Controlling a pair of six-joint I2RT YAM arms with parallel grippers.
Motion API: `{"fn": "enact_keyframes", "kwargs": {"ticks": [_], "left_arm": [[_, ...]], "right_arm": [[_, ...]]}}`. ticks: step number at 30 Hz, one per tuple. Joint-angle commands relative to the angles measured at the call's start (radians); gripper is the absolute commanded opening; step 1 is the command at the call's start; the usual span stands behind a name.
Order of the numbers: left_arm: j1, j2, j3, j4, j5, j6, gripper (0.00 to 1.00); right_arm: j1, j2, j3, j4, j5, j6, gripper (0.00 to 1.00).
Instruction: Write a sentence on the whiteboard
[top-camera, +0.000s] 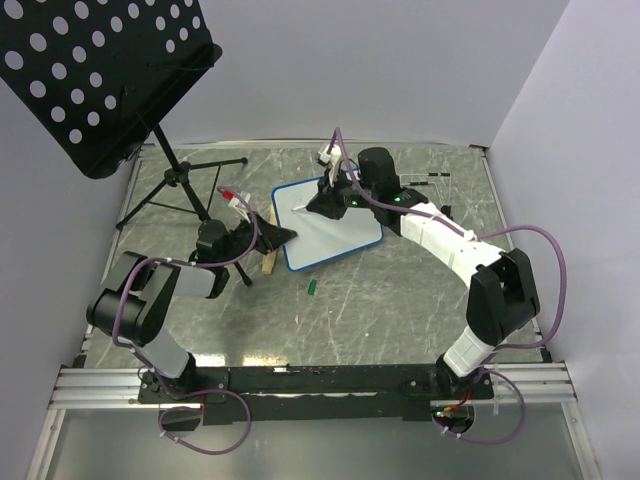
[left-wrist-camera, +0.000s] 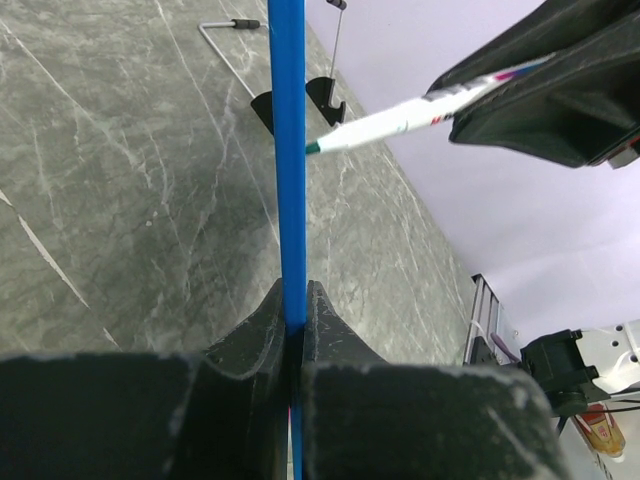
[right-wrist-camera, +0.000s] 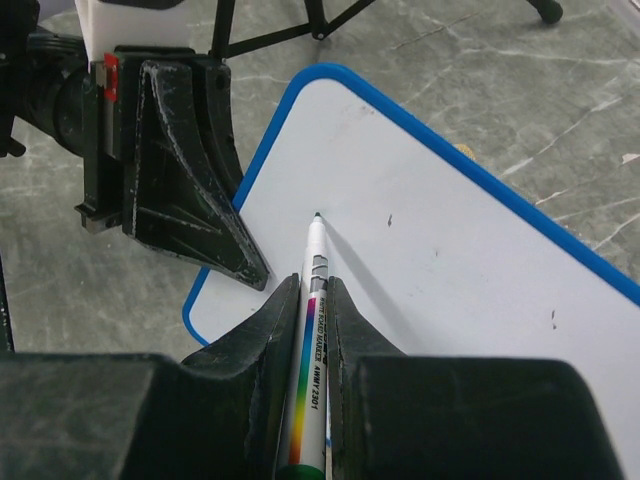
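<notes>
Zero letters on the whiteboard (right-wrist-camera: 450, 250) so far: bare white apart from a few tiny dark specks. Held up well above the bench (top-camera: 400, 310) toward the far middle, turned at an angle to the bench edges; cannot tell whether fully flat or slightly tilted. Gripped at that left edge by the left jaws, closed tight on the thin blue rim (left-wrist-camera: 290, 150), seemingly to steady the board. Clamped in the right jaws, a marker (right-wrist-camera: 312, 330), uncapped, green tip down at the upper left part of the white face, touching or just off it; cannot tell which.

Reads as the very start of the writing step. Done, by the look of it: board held, pen in hand, tip brought to a starting spot. Left: the whole sentence, every word of it.

By count: one whiteboard, one marker, one small green piece (top-camera: 313, 288) on the bench just in front of the board, likely the cap, one pale wooden strip (top-camera: 268, 262) by the left jaws, one black perforated music stand (top-camera: 100, 80) at far left, two arms
</notes>
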Motion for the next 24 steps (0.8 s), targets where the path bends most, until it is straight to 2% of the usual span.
{"fn": "enact_keyframes", "kwargs": {"ticks": [1,24], "left_arm": [[-0.008,-0.011,0.028,0.166,0.002,-0.021,0.01],[-0.008,0.000,0.039,0.181,0.000,-0.042,0.01]], "right_arm": [[0.006,0.005,0.063,0.022,-0.007,0.012,0.00],[0.008,0.019,0.057,-0.015,-0.005,-0.033,0.00]]}}
